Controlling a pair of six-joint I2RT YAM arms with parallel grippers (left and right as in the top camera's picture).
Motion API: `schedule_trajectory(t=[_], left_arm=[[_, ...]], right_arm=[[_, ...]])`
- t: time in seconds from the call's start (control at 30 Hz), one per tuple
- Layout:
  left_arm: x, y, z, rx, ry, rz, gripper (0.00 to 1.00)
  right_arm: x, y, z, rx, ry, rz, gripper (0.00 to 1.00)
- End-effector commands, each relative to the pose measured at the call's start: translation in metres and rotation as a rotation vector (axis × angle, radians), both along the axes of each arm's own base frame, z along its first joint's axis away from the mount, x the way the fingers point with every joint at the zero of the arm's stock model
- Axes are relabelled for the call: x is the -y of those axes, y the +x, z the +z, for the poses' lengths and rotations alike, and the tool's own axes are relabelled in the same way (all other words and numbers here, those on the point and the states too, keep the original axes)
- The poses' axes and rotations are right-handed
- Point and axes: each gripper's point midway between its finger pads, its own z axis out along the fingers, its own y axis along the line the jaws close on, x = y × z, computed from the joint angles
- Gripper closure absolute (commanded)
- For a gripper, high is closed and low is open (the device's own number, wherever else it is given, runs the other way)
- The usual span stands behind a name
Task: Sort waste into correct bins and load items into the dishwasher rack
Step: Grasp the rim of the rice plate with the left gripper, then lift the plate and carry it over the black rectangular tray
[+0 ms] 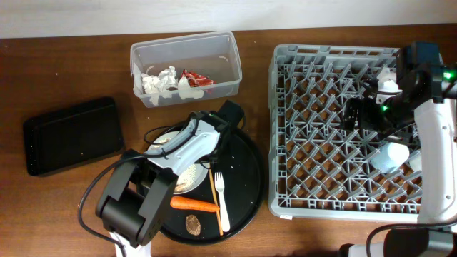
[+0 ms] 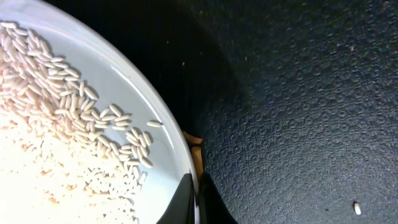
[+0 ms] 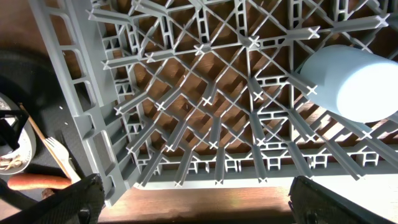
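My left gripper (image 1: 204,160) is shut on the rim of the off-white plate (image 1: 166,139), which lies on the large round black tray (image 1: 246,178). The left wrist view shows its jaws (image 2: 196,202) pinching the plate (image 2: 155,162), with beige rice (image 2: 50,124) on it. A white fork (image 1: 221,196), an orange carrot (image 1: 193,204) and a brown lump (image 1: 193,225) lie on the same tray. My right gripper (image 3: 193,205) is open and empty above the grey rack (image 1: 314,135). A pale blue cup (image 3: 354,81) and a white cup (image 1: 389,78) sit in the rack.
The clear tub (image 1: 214,50) at the back holds crumpled napkins (image 1: 158,80) and a red wrapper (image 1: 194,77). The shallow black rectangular tray (image 1: 71,135) is at the left. A chopstick (image 3: 37,130) lies by the plate's edge. Bare wooden table (image 1: 71,64) surrounds them.
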Motion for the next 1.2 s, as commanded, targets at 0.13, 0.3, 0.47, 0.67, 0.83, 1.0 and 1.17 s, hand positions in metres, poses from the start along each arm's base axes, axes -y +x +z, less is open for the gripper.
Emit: schedule_trajectory(t=[0.13,0.3,0.47,0.67,0.83,1.0,1.17], left_arm=[[-0.004,-0.002,0.003,-0.046,0.034,-0.013,0.99],[-0.005,-0.003,0.011,-0.069,0.05,-0.057,1.0],[-0.007,-0.002,0.037,-0.046,0.052,-0.106,0.99],[-0.027,-0.009,0.061,-0.038,0.14,-0.121,1.0],[-0.046,-0.016,0.074,-0.051,0.231,-0.125,1.0],[-0.055,-0.01,0.102,0.003,0.28,-0.123,0.99],[-0.07,0.01,0.129,0.056,0.238,-0.116,1.0]], right_arm=[[0.0,-0.004,0.004,0.009,-0.004,-0.001,0.02],[0.0,-0.004,0.004,0.009,-0.004,-0.001,0.02],[0.0,-0.004,0.004,0.009,-0.004,-0.001,0.02],[0.0,-0.004,0.004,0.009,-0.004,-0.001,0.02],[0.0,-0.004,0.004,0.009,-0.004,-0.001,0.01],[0.0,-0.004,0.004,0.009,-0.004,-0.001,0.02],[0.0,-0.004,0.004,0.008,-0.004,-0.001,0.02]])
